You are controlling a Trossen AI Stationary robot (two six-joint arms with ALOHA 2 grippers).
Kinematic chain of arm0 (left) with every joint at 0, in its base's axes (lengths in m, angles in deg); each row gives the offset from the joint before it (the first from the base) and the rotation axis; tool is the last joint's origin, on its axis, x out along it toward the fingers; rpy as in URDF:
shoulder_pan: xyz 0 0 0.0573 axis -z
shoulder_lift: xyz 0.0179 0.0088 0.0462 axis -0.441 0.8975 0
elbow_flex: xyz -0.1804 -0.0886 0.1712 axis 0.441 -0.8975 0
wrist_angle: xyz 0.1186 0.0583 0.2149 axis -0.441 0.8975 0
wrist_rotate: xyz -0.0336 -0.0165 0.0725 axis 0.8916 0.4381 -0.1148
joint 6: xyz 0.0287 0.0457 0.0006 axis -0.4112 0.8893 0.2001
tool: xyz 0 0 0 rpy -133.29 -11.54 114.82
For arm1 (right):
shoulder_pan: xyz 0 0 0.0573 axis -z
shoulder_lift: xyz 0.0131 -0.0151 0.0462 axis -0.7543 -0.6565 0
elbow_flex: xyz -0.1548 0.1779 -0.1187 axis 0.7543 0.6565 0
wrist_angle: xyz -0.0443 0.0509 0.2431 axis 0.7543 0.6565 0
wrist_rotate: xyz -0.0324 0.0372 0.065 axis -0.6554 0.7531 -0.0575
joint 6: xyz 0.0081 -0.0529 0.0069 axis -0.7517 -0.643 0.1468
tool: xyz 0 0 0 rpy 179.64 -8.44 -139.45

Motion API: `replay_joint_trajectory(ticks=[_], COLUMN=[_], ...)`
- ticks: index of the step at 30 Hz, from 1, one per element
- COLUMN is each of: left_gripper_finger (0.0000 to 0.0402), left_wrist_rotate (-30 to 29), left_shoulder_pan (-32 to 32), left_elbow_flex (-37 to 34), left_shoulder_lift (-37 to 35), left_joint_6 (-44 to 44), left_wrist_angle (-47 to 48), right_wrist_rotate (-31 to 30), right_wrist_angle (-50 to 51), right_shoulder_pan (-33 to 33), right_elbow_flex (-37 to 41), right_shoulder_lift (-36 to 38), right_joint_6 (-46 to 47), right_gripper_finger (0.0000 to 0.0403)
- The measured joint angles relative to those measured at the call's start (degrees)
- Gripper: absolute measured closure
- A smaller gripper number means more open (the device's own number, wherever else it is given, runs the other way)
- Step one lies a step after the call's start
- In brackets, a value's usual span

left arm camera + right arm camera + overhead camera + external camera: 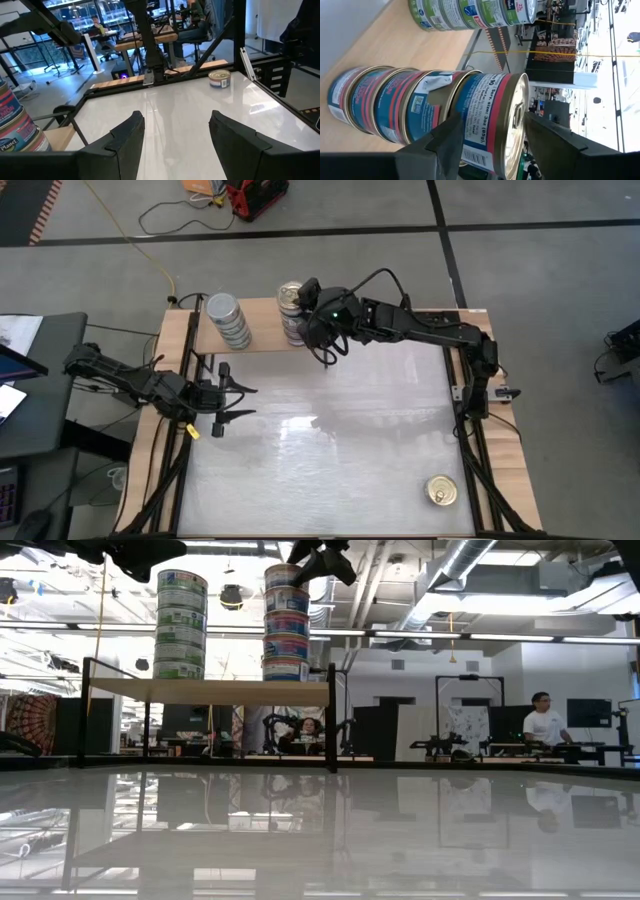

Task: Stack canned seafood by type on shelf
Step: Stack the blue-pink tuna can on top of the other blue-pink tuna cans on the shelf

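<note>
Right hand (308, 305) is up at the shelf (262, 338), sitting over the gold-lidded stack (291, 313), fingers spread either side of the top tin (492, 122). They straddle it; I can't tell whether they touch its sides. That stack stands near the shelf's dark end panel (331, 718), five tins high by my count. Farther from the panel, well apart from the first, stands the silver-lidded stack (229, 320), about the same height.

Left hand (224, 392) waits out beyond the shelf's front edge, high over the table (330, 450), fingers spread and empty.

One tin left (441, 491), gold lid, far from the shelf at the table's opposite corner.

Here's the worry: that gold stack is tall and narrow, and the top tin looks a touch off-centre from the wrist camera. If the right hand lifts away with a finger dragging on the rim, or swings sideways before it clears, the whole column could topple. Adding the last tin only makes it taller and touchier.
</note>
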Motion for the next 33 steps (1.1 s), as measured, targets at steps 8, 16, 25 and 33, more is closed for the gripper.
replay_joint_trajectory(ticks=[8,16,25,33], left_gripper_finger=[0.0187,0.0187,0.0187,0.0187], left_wrist_rotate=[0.12,0.44,0.42,0.44], left_shoulder_pan=[0.0,0.0,0.0,0.0], left_elbow_flex=[0.0,0.07,0.04,0.04], left_shoulder_lift=[-0.76,-3.96,-4.08,-4.11], left_joint_6=[2.06,1.67,-1.35,-6.78], left_wrist_angle=[0.07,2.12,2.36,1.64], right_wrist_rotate=[-0.22,0.23,1.55,2.19], right_wrist_angle=[-1.91,-2.31,5.64,15.31], right_shoulder_pan=[-1.33,-4.39,-7.41,-9.26], right_elbow_flex=[0.0,-1.4,-1.29,-1.29], right_shoulder_lift=[0.43,3.76,4.68,4.68], right_joint_6=[-0.74,4.71,23.03,49.73], right_gripper_finger=[0.0159,0.0159,0.0159,0.0159])
